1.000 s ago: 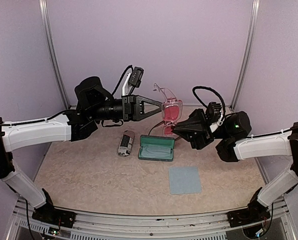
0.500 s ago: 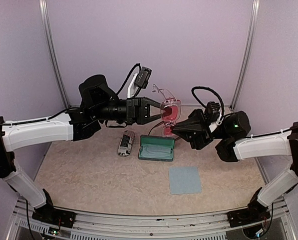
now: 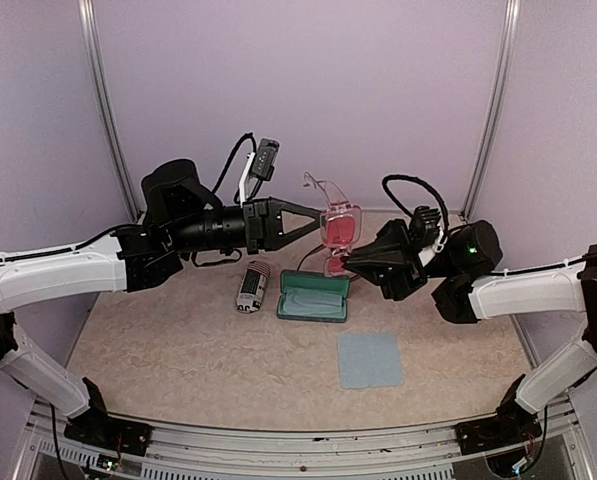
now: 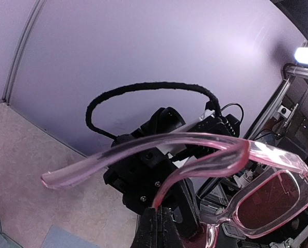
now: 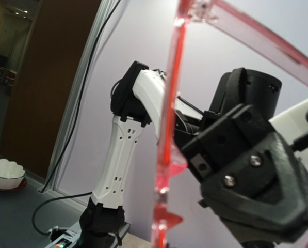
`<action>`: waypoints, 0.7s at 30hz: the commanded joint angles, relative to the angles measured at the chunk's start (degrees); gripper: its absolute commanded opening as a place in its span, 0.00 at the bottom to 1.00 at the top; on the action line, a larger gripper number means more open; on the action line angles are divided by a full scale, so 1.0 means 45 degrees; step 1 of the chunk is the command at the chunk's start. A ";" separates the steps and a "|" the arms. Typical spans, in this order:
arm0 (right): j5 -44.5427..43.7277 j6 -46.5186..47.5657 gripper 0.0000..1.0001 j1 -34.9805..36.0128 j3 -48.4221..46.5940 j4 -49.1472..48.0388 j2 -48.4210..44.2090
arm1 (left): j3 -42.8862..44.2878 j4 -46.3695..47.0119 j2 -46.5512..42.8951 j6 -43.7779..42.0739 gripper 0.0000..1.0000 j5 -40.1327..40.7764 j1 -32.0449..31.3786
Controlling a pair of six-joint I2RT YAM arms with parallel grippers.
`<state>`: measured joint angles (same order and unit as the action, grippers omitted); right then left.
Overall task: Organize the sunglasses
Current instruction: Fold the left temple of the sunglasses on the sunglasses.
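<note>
Above the far middle of the desk (image 3: pixel 178 340), clear of its surface, the pink sunglasses (image 3: pixel 340 228) hang in the air between the two arms. The frame front stands on end, one lens above the other in the top view, so its long axis runs far-to-near rather than left-to-right. One temple juts free, up and to the rear. The left gripper (image 3: pixel 319 212) reaches in from the left, fully closed, its tips only against the sunglasses; the left wrist view shows the pink arm running straight into its fingertips. The right gripper (image 3: pixel 348 258) comes in from the right and meets the lower end of the frame. It is closed too, apparently on that lower rim, though its own wrist view shows only the pink edge close up and not the contact. Both arms are about equally near. The open case (image 3: pixel 314 296) lies on the desk just nearer than the sunglasses, long axis left-to-right, with the striped pouch (image 3: pixel 251 287) beside it on the left and the blue cloth (image 3: pixel 370 360) nearer still. Judgement: the free temple likely needs folding — and the frame a turn crosswise to match the case.
</note>
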<state>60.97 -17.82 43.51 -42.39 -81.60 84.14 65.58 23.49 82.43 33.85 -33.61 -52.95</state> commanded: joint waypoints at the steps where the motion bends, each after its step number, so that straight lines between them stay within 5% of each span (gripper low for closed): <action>1: 0.0369 0.0104 0.00 0.0257 -0.0184 -0.0027 -0.0266 | 0.0232 -0.0072 0.0301 -0.0255 0.00 0.0623 0.0052; 21: 0.0145 -0.0671 0.00 0.0449 -0.0616 -0.0665 0.0648 | 0.0755 -0.0119 0.1532 -0.0674 0.00 -0.0680 -0.0707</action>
<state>62.35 -19.51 44.99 -43.55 -82.54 85.78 67.00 22.61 89.01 32.80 -34.28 -55.13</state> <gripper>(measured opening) 0.017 0.006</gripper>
